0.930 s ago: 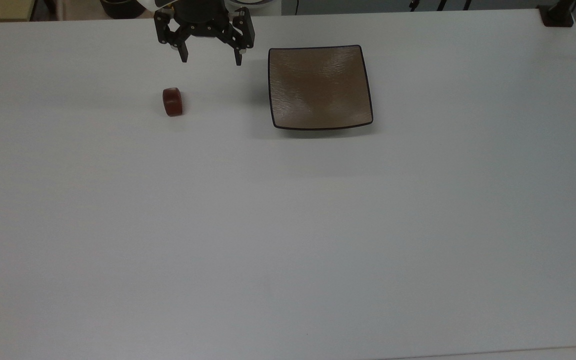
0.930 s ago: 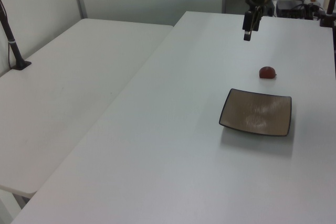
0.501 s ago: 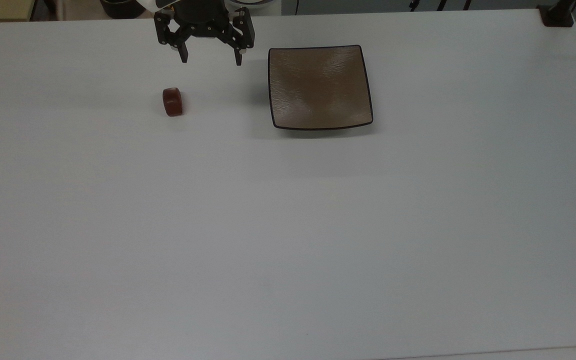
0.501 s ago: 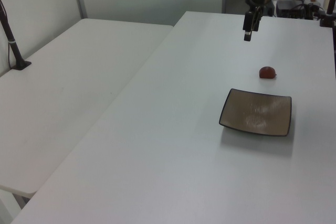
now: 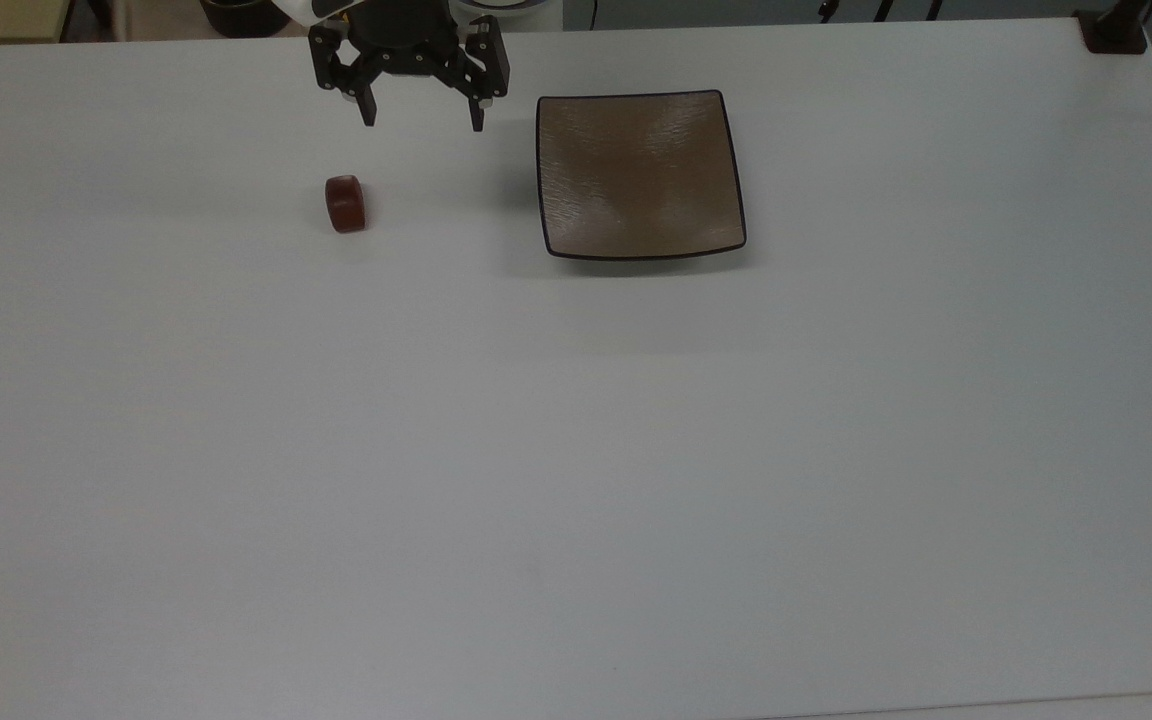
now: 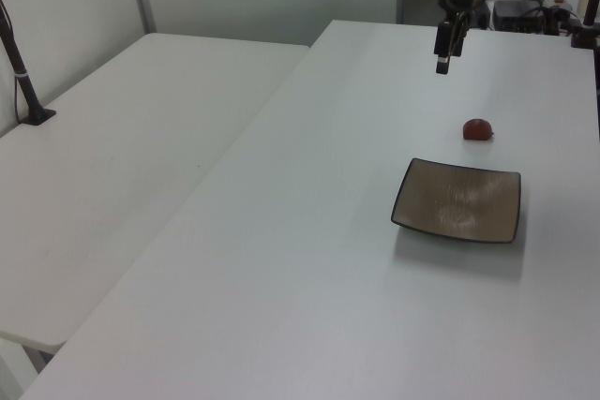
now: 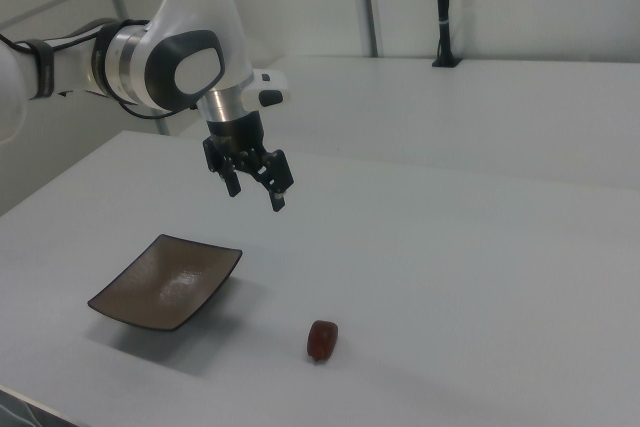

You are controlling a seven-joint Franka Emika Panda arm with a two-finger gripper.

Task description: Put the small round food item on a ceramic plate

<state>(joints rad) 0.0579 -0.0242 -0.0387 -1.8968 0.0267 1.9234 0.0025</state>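
Observation:
The small round food item (image 5: 345,203) is a dark reddish-brown chunk lying on the white table (image 5: 576,450), left of the plate in the top view; it also shows as the food item (image 6: 478,129) and the food item (image 7: 322,340). The square brown ceramic plate (image 5: 639,173) with a thin dark rim sits bare nearby, seen too as the plate (image 6: 458,200) and the plate (image 7: 166,281). My gripper (image 5: 423,124) hangs open in the air above the table, between the item and the plate and a little farther back, holding nothing. It appears side-on as the gripper (image 6: 441,66) and from the front as the gripper (image 7: 257,196).
A second white table (image 6: 112,166) stands at the left view's left, with a black post (image 6: 23,81) on it. A black clamp (image 5: 1114,30) sits at the table's far right corner in the top view. Clutter lies beyond the far edge.

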